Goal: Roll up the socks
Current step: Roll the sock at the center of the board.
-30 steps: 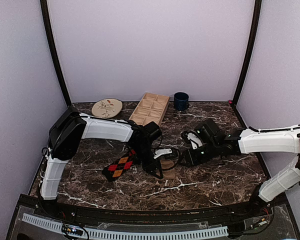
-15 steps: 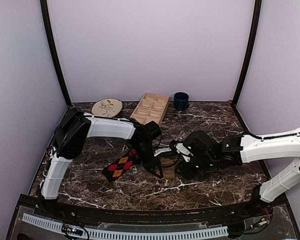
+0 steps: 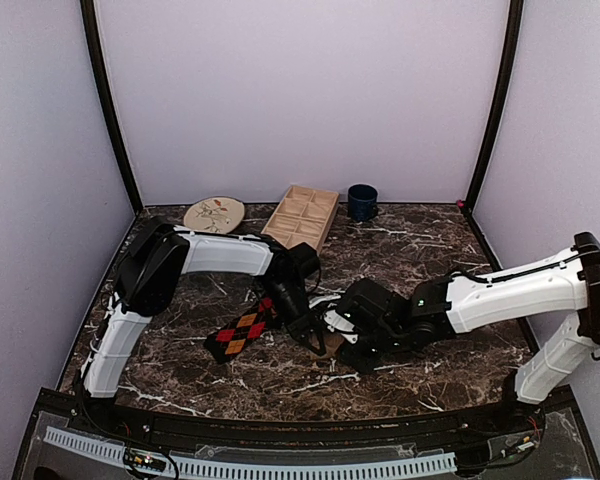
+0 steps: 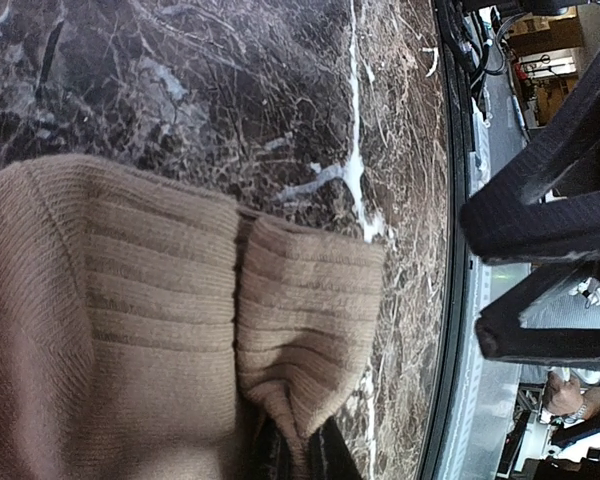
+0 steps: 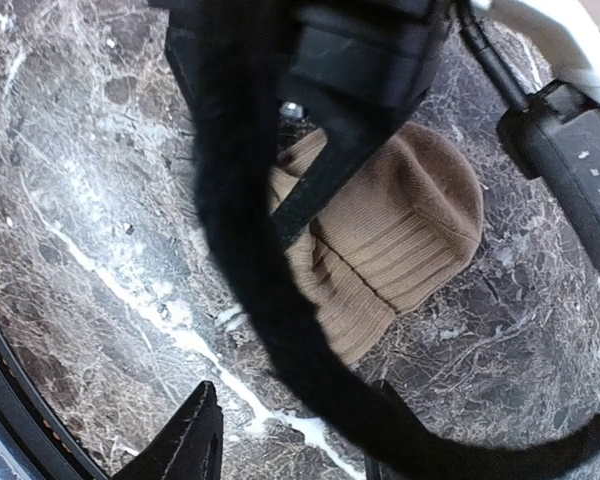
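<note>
A tan ribbed sock (image 4: 130,300), partly folded, lies on the marble table; it also shows in the right wrist view (image 5: 400,230). My left gripper (image 3: 310,335) is shut on a fold of the sock's edge, pinched between its fingertips (image 4: 295,455). My right gripper (image 3: 348,342) is open, close beside the left one, and hovers over the table just off the sock's edge, with both fingers (image 5: 190,445) in view. An orange, red and black argyle sock (image 3: 242,330) lies flat to the left of the left gripper. In the top view the grippers hide most of the tan sock.
At the back of the table stand a patterned plate (image 3: 214,214), a wooden compartment tray (image 3: 300,216) and a dark blue mug (image 3: 361,201). A black cable (image 5: 250,250) crosses the right wrist view. The left gripper's body (image 5: 365,60) is right above the sock.
My right arm has swung left across the table until its gripper is beside the left gripper and the tan sock. The left gripper has kept its hold in place.
</note>
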Robot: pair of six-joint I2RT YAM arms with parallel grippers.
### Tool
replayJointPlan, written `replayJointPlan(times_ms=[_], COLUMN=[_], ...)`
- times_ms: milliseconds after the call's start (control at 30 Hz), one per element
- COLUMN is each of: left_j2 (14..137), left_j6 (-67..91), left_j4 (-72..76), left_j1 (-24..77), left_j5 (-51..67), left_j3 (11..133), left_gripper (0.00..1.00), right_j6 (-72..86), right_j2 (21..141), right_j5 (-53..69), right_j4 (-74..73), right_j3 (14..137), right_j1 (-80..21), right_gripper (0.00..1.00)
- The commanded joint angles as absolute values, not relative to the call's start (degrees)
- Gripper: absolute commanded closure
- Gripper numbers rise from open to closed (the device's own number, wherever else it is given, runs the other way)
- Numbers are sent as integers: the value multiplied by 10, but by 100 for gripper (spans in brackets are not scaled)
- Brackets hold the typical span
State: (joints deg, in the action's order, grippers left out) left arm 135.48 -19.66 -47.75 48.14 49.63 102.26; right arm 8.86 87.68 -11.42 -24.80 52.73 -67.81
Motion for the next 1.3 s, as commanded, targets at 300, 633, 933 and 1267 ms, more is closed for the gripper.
replayJointPlan(times_ms=[300, 633, 933, 1267], left_j2=[1374, 1377, 1380, 1383], left_j6=[-196, -194, -193, -192], left_j4=[-515, -517, -518, -523], left_j1=[463, 457, 455, 452], left_j5=[500, 512, 519, 524], left_j3=[1030, 1027, 1029, 1034], left_gripper=[96, 97, 97, 97], right_j6=[20, -6, -32, -64], right_j2=[946, 947, 945, 959], right_j5=[-131, -157, -144, -132], right_j4=[-229, -217, -222, -203], right_j3=[571, 571, 567, 570], right_j1=[-683, -682, -682, -674], right_gripper=[51, 53, 64, 68])
